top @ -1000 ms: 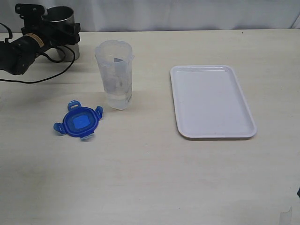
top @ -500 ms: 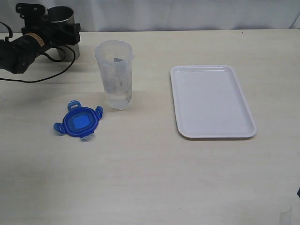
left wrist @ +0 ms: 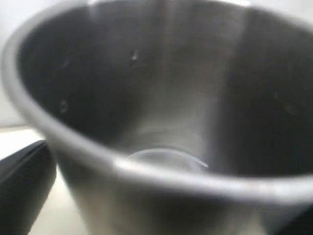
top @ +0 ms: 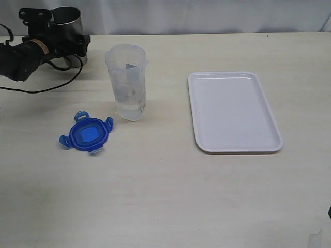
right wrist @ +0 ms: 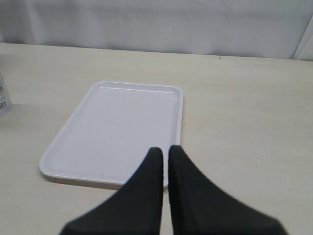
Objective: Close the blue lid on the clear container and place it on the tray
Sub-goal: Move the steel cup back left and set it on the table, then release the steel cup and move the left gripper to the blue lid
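Observation:
The blue lid (top: 88, 134) lies flat on the table, front left, with its flaps spread. The clear container (top: 126, 82) stands upright and open-topped just behind and to the right of it. On the right lies the bare white tray (top: 232, 111), seen again in the right wrist view (right wrist: 122, 122). My left gripper (top: 67, 39) is at the far back left, away from the lid, with its fingers (left wrist: 24, 181) on either side of a grey steel cup (left wrist: 161, 88); whether they press on it does not show. My right gripper (right wrist: 165, 149) is shut and holds nothing, hovering well short of the tray, to the front right.
The steel cup (top: 66, 20) stands at the table's back left corner with the left arm's black cable (top: 51, 85) looping beside it. A pale wall runs behind the table. A sliver of the container (right wrist: 4, 95) shows at the right wrist view's edge.
The left arm has shifted slightly at the steel cup. The lid, the container and the tray have not moved.

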